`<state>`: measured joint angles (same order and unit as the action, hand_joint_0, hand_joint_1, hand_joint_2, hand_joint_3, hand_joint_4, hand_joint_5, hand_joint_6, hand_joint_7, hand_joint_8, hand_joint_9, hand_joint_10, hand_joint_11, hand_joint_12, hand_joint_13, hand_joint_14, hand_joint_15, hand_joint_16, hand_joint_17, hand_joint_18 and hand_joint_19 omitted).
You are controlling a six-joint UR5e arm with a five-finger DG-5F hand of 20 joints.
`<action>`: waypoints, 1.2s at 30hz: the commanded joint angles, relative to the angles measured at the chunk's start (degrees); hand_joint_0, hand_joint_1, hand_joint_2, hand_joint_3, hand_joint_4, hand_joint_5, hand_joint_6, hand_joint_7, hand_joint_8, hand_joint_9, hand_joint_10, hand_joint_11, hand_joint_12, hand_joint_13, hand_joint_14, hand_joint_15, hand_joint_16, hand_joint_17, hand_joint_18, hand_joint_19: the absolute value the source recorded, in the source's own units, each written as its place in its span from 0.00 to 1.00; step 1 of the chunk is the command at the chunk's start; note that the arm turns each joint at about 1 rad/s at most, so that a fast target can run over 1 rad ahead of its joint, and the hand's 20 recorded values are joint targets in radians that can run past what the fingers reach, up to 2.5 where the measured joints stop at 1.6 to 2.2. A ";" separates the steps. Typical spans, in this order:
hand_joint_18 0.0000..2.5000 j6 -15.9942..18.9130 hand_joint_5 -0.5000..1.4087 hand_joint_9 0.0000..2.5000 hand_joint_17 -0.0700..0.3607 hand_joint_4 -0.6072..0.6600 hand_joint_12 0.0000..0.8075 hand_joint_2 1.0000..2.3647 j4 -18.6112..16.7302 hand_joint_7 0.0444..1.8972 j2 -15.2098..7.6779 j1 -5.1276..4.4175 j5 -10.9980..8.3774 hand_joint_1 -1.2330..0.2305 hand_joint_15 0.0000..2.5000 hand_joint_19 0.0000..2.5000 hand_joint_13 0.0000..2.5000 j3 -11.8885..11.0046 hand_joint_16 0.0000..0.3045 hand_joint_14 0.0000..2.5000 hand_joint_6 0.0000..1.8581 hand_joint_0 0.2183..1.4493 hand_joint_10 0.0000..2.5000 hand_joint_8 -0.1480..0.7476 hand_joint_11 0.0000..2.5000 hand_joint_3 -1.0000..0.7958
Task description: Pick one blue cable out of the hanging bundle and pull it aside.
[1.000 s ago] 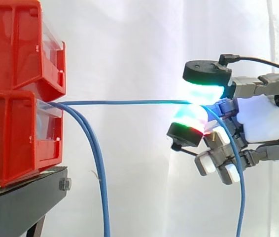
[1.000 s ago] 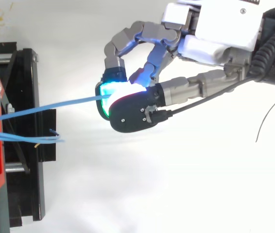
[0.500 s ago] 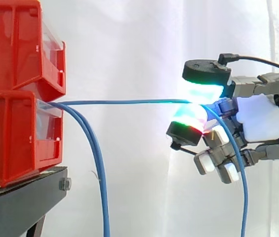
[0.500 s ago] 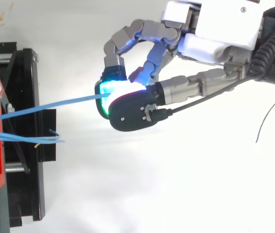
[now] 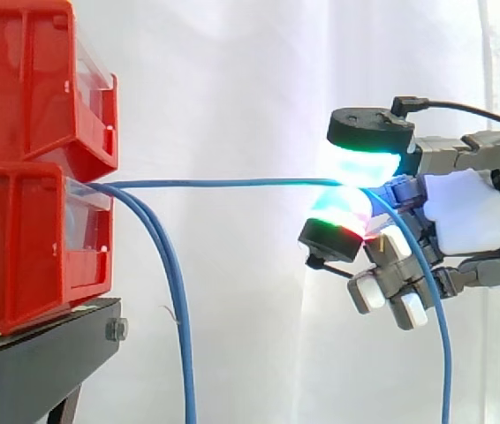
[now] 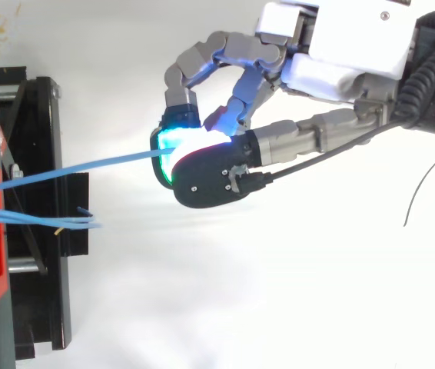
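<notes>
Pinching one thin blue cable (image 5: 223, 183) with the grey-and-white robot hand (image 5: 471, 212), well out to the right of the stacked red plastic bins (image 5: 20, 168) and about level with the lip of the lower one. Clamped on it from above and below with two thick glowing fingers (image 5: 367, 164), cyan-green on the upper pad and cyan shading to red on the lower, pressed together with no gap to be seen at the cable. Curled loosely underneath with the remaining white-tipped fingers, gripping nothing that can be made out.

Stretched taut and almost level from the front of the lower red bin across to the pinch, then falling away on the far side from the bins, in front of the curled fingers and down past the bottom edge. From above, drawn as one straight blue line (image 6: 87, 164) from the bins to the glowing pads, under the hand (image 6: 333, 73).

Left hanging just beside the bins: two other blue cables (image 5: 175, 300), leaving the same lower bin and dropping close past the black stand (image 5: 29, 362) that carries the bins, well apart from the hand. Behind everything, a white curtain (image 5: 232, 88).

Compared with a second ago: same pinch, same place relative to the bins, same taut span. Only the loose tail below the hand shifted, now swung a little farther from the bins at its lower end.
</notes>
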<state>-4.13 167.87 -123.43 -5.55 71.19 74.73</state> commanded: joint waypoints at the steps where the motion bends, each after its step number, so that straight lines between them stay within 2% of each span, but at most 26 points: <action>1: 0.38 0.00 0.22 0.49 0.41 0.58 0.44 0.02 0.00 0.60 -0.06 0.01 0.00 0.27 0.25 0.28 0.39 -0.02 0.16 0.01 0.50 0.31 0.01 0.56 0.24 0.55; 36: 0.39 0.00 0.22 0.49 0.41 0.58 0.45 0.02 0.00 0.60 0.03 0.01 0.00 0.27 0.25 0.29 0.39 -0.02 0.16 0.01 0.50 0.31 0.01 0.57 0.25 0.55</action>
<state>-4.13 167.87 -123.41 -5.55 71.19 74.71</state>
